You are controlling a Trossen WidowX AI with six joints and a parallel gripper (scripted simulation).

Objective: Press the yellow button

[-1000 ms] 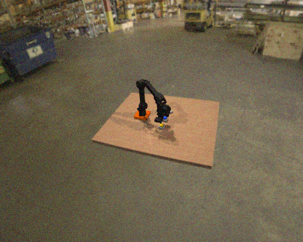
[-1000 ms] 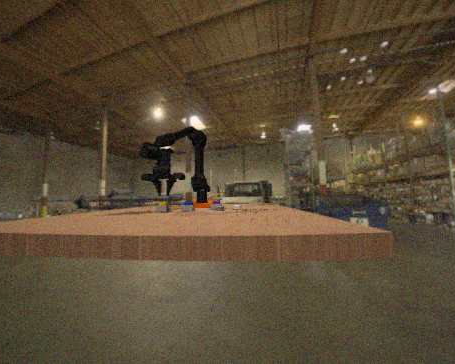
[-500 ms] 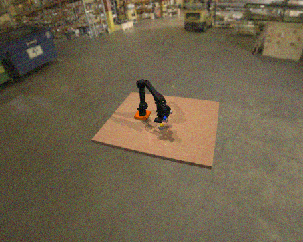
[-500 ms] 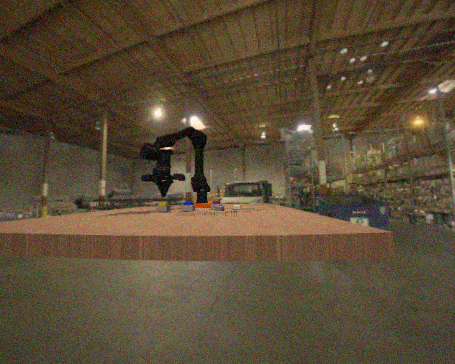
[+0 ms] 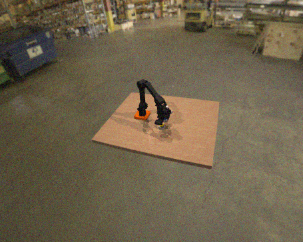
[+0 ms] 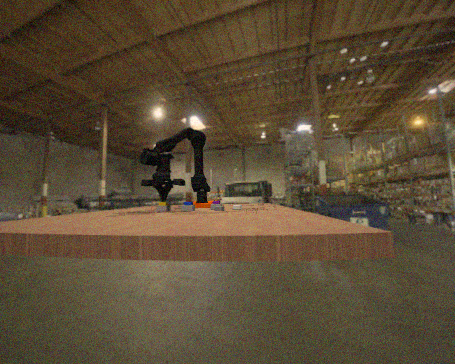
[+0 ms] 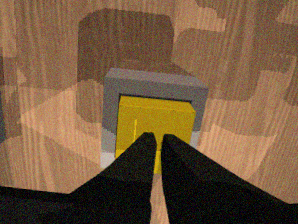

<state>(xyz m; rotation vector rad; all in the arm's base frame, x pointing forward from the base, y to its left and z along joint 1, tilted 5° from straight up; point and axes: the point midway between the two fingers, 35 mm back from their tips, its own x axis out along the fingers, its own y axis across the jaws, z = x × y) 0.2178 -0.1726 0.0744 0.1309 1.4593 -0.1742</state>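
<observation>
Yellow button (image 7: 154,124) sits mid-desk (image 5: 196,146) near the arm base, directly under the fingers, pressed together, holding nothing. Drive straight down on center until it bottoms, then lift off.

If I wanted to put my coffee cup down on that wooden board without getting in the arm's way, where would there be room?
The board looks bare along its right side and front edge, away from the arm. It is crowded near the orange base and the shut gripper, which is poised over the yellow button; other small buttons sit close by.
</observation>
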